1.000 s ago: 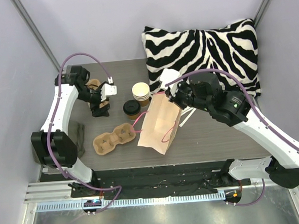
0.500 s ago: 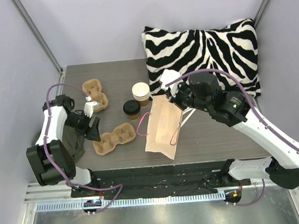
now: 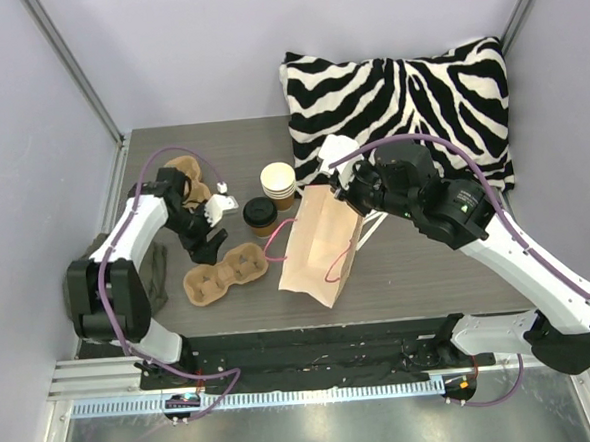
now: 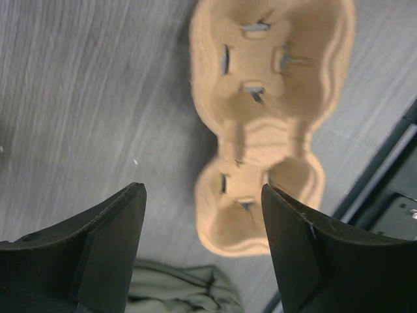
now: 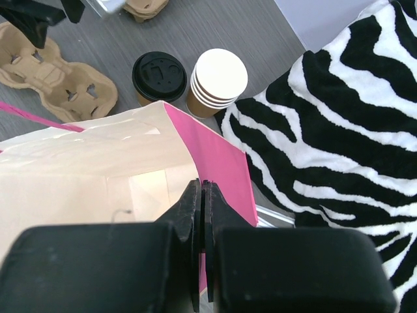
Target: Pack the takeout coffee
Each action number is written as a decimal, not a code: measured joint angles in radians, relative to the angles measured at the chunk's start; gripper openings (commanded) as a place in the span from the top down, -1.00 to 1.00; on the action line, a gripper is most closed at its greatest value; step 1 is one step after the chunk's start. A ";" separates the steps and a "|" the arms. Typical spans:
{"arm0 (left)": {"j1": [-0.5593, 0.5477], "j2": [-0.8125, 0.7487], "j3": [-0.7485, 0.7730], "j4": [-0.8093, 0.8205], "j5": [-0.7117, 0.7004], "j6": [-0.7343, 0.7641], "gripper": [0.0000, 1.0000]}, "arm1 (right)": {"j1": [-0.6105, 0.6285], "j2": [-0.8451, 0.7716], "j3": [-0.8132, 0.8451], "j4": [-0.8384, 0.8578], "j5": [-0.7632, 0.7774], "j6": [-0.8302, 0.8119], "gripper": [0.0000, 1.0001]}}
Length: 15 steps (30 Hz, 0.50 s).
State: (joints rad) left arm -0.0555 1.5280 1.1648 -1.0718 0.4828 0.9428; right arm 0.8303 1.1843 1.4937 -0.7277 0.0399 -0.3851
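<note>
The paper cup stack (image 3: 279,181) stands upright, mouths up, with the lidded cup (image 3: 260,214) at its seven o'clock. The left gripper (image 4: 202,190), jaws spread, hangs over the cup carrier (image 4: 267,124). The right gripper (image 5: 201,186), jaws together, pinches the paper bag (image 3: 315,250).

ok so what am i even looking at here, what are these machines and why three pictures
Two robot arms are bolted at the near edge of the table. The wide picture looks down from above; the other two come from a camera on each wrist. The left claw is open and empty above a cardboard cup tray. The right claw is pinched shut on the rim of a paper bag. Also there: a stack of paper cups, a cup with a black lid, a second tray, a green cloth and a zebra pillow.
</note>
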 measured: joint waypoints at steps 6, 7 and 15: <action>-0.072 0.098 0.034 0.094 -0.039 -0.069 -0.53 | -0.002 0.000 -0.001 0.001 -0.002 0.003 0.98; -0.083 0.109 0.039 0.114 -0.040 -0.089 -0.53 | -0.002 0.000 -0.001 0.001 -0.003 0.003 0.98; -0.122 0.160 0.033 0.214 -0.043 -0.225 -0.33 | -0.002 0.000 -0.002 0.001 -0.004 0.002 0.98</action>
State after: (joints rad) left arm -0.1776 1.6878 1.1976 -0.8574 0.4397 0.7181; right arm 0.8280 1.1843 1.4918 -0.7265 0.0357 -0.3828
